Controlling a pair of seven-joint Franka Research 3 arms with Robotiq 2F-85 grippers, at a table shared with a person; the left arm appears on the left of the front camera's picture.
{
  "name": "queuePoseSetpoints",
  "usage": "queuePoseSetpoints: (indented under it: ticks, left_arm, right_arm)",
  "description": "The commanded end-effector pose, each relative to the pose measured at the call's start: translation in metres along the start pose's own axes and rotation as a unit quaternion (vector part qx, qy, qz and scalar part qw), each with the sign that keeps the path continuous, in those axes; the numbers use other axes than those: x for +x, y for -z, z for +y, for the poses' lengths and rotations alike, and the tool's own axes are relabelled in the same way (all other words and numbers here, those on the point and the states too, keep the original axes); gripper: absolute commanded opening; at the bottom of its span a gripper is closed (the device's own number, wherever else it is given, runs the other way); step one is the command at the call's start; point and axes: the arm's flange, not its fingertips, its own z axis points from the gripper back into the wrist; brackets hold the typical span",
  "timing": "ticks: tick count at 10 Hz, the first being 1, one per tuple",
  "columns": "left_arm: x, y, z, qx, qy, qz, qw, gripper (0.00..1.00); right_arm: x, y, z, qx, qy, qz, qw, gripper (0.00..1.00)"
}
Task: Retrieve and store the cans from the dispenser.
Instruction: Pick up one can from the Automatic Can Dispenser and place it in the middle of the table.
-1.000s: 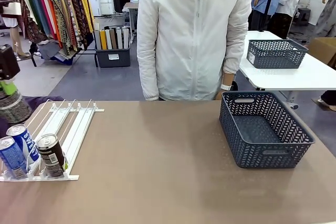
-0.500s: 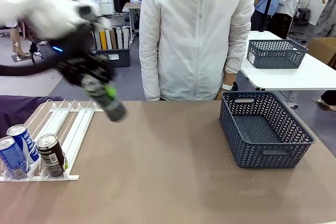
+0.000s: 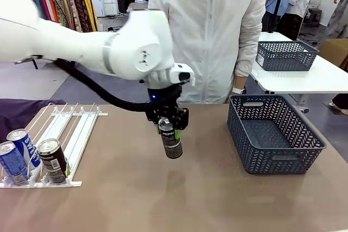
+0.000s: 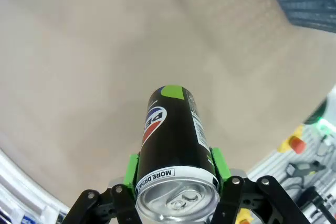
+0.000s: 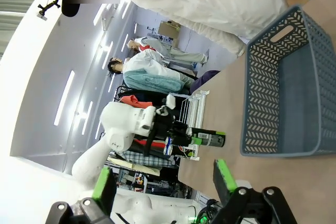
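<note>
Over at the left edge of the surface (image 3: 163, 205), the white dispenser (image 3: 84, 129) lies flat, its rails running toward the far side. Three cans stand at its near end: two blue cans (image 3: 12, 162) close together in the leftmost lanes, and a dark can (image 3: 53, 160) just beside them on the right. On to the middle, and the left arm reaches in from the left to the centre of the surface. Its left pincer (image 3: 169, 126) points down, clenched on the held can (image 3: 172, 144). That one is black with a green patch (the left wrist view shows a red, white and blue logo on its side). The can hangs slightly tilted and lifted clear of the surface, well apart from the dispenser, between it and the basket (image 3: 272, 158). From the left wrist, the green pads (image 4: 132, 167) press on either side of the can near its silver top, with bare surface beneath. Behind the arm, a person (image 3: 206, 36) in a white jacket stands at the far side. Right of centre, the dark grey lattice basket sits on the surface close to that person. Last, the right wrist view: the right pincer (image 5: 164, 174) is released, its green-tipped fingers spread wide with nothing between them, well back from the basket.
</note>
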Motion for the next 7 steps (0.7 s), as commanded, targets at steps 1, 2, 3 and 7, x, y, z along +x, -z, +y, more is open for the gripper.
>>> queuePoseSetpoints:
  ticks: [1, 2, 3, 7]
  left_arm:
    - [0.024, 0.003, -0.009, 0.051, -0.009, 0.036, 0.998, 0.0]
    - [0.029, 0.013, -0.009, 0.058, -0.009, 0.044, 0.997, 0.0]
    - [0.033, 0.019, -0.008, 0.05, -0.011, 0.04, 0.998, 0.0]
    - [0.034, 0.027, -0.002, 0.045, -0.026, 0.045, 0.998, 0.0]
  right_arm:
    - [0.003, 0.0, 0.001, 0.009, -0.013, -0.003, 1.0, 1.0]
    - [0.003, 0.0, 0.001, 0.009, -0.013, -0.003, 1.0, 1.0]
    - [0.003, 0.0, 0.001, 0.009, -0.013, -0.003, 1.0, 1.0]
    - [0.003, 0.0, 0.001, 0.009, -0.013, -0.003, 1.0, 1.0]
